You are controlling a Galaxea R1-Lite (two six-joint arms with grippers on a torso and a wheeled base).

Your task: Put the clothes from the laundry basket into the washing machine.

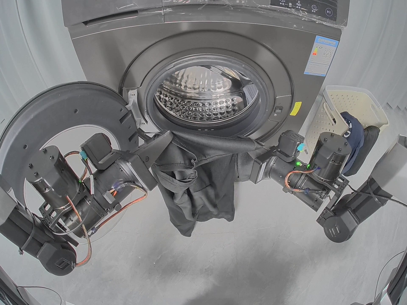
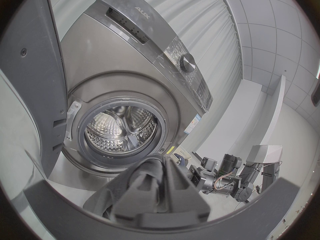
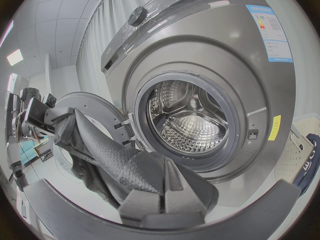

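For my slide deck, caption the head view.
Left gripper and right gripper hold a dark garment before the open washing machine.

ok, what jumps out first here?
A dark garment hangs stretched between the left gripper and the right gripper, both shut on it, just below the open drum. The door stands swung open at the left; a basket right of the washer has dark clothes draped over its rim.
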